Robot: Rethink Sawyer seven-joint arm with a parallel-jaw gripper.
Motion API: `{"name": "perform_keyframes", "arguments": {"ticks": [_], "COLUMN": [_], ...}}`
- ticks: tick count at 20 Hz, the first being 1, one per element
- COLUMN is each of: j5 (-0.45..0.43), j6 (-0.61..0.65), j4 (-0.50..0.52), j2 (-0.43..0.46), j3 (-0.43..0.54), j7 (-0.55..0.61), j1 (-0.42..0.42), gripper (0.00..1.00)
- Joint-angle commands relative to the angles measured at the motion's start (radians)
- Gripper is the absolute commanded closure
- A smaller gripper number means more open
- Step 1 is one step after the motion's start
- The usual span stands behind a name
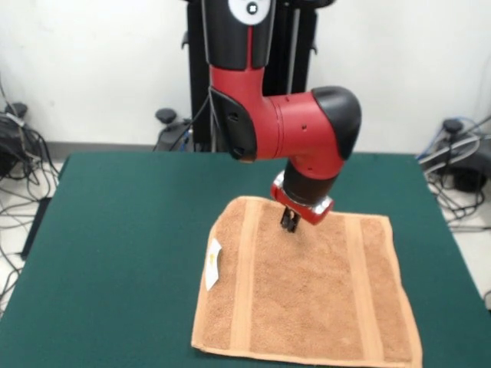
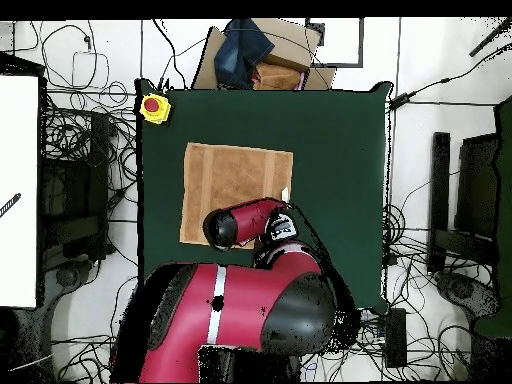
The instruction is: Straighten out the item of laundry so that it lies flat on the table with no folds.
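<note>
Towel point(image 1: 307, 291) looks spread flat on the green worktop point(image 1: 123, 245), near-right of centre, tag at its left edge. Gripper point(image 1: 289, 222) sits over the far edge; jaws closed. Soft, light, limp terry: pinch a corner or hem, drag gently.

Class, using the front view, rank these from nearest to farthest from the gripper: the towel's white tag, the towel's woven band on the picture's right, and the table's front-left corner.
1. Right woven band, just right of the gripper.
2. White tag, on the towel's left edge.
3. Table's front-left corner, bottom left.
</note>
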Motion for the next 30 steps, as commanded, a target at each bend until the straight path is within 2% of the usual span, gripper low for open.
{"name": "perform_keyframes", "arguments": {"ticks": [1, 4, 9, 17, 20, 23, 25, 27, 30], "j5": [-0.072, -0.071, -0.117, -0.155, -0.180, -0.260, -0.272, -0.255, -0.265], "j6": [0.092, 0.108, 0.143, 0.114, 0.099, 0.024, 0.024, 0.040, 0.043], "j4": [0.100, 0.118, 0.152, 0.127, 0.093, -0.013, -0.004, 0.038, 0.039], "j2": [0.068, 0.056, 0.002, 0.037, 0.057, 0.074, 0.032, -0.017, -0.036], "j3": [0.037, 0.037, -0.039, -0.060, -0.060, -0.077, -0.068, -0.074, -0.091], "j7": [-0.171, -0.167, -0.157, -0.114, -0.123, -0.134, -0.139, -0.097, -0.067], "j1": [-0.019, -0.017, 0.026, 0.022, 0.028, 0.065, 0.064, 0.070, 0.088], "gripper": [1.00, 1.00, 1.00, 1.00, 1.00, 1.00, 1.00, 1.00, 1.00]}}
